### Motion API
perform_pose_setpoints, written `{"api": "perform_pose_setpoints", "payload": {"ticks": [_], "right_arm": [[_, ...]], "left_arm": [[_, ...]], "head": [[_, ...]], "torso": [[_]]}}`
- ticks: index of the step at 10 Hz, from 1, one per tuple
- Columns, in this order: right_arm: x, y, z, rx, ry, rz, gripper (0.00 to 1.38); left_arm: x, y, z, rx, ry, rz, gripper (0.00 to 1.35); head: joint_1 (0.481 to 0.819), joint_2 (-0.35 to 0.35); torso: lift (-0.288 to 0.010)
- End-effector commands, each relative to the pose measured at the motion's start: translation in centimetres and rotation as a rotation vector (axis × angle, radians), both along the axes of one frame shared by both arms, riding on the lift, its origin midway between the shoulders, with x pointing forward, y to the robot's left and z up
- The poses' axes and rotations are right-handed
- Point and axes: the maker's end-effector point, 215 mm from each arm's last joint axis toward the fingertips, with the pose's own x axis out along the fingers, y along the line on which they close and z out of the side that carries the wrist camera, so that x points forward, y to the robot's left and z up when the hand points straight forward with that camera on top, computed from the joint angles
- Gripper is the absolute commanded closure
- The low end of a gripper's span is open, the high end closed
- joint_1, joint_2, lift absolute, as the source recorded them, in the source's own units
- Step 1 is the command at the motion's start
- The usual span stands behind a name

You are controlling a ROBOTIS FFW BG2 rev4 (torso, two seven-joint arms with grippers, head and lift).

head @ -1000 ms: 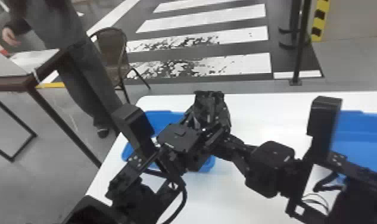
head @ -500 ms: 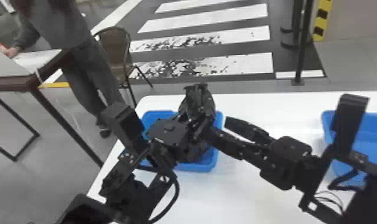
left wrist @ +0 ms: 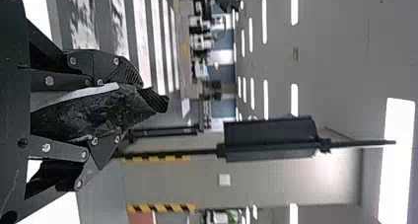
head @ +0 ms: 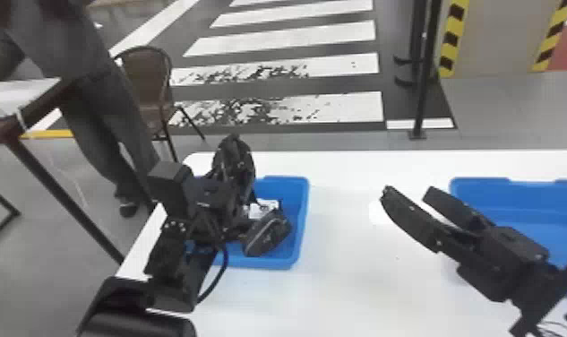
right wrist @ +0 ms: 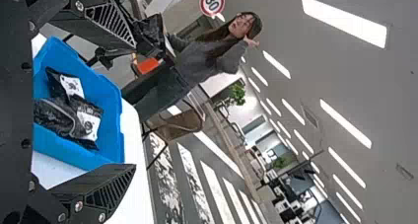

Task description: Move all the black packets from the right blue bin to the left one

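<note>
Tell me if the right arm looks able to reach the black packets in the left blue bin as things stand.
Probably yes, from the right: its tool is open, and nothing stands between it and that side of the bin. The left arm, over the other side, could crowd it there.

In the head view, blue bins [head: 302, 215] lie towards seven and three o'clock on a white table [head: 349, 287]; the packets [right wrist: 54, 116] are black with white patches. White stripes cross dark grey floor [head: 340, 85] at twelve; yellow-and-black striping [head: 452, 40] at two.
</note>
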Motion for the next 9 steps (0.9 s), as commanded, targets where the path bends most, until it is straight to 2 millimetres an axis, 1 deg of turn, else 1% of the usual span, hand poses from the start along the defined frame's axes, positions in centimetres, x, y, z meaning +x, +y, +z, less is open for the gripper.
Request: {"api": "perform_pose_setpoints", "payload": {"ticks": [1, 2, 3, 4, 5, 6, 7, 8, 9], "right_arm": [[-0.3, -1.5, -0.4, -0.004, 0.010, -0.031, 0.18], [-0.5, -1.5, 0.0, 0.000, 0.004, -0.032, 0.18], [-0.7, -1.5, 0.2, 0.004, 0.003, -0.031, 0.18], [-0.8, -1.9, 0.3, 0.005, -0.004, -0.042, 0.18], [-0.7, -2.7, 0.0, -0.013, -0.011, -0.067, 0.18], [-0.8, -3.9, 0.2, -0.046, -0.042, -0.108, 0.18], [-0.9, -5.6, 1.2, -0.048, -0.102, -0.168, 0.18], [-1.5, -8.0, 2.2, -0.104, -0.168, -0.247, 0.18], [-2.4, -10.9, 2.8, -0.163, -0.224, -0.329, 0.18]], "left_arm": [[2.8, 2.9, -3.6, 0.079, 0.011, 0.083, 1.21], [4.2, 4.4, -5.9, 0.062, 0.011, 0.132, 1.12], [4.5, 4.4, -6.7, 0.010, 0.008, 0.130, 0.58], [2.9, 2.7, -4.3, -0.047, -0.099, 0.086, 0.01], [0.7, 1.4, -1.3, -0.161, -0.216, 0.025, 0.00], [-2.7, -0.2, 2.3, -0.242, -0.295, -0.019, 0.07], [-7.1, -1.5, 5.6, -0.259, -0.340, -0.043, 0.05], [-11.4, -2.3, 8.1, -0.247, -0.357, -0.058, 0.05], [-14.7, -2.0, 9.2, -0.185, -0.341, -0.032, 0.05]], "head": [[0.676, 0.250], [0.682, 0.258], [0.685, 0.265], [0.691, 0.271], [0.692, 0.263], [0.690, 0.240], [0.687, 0.223], [0.685, 0.211], [0.685, 0.184]], "torso": [[-0.140], [-0.140], [-0.140], [-0.140], [-0.140], [-0.140], [-0.140], [-0.140], [-0.140]]}}
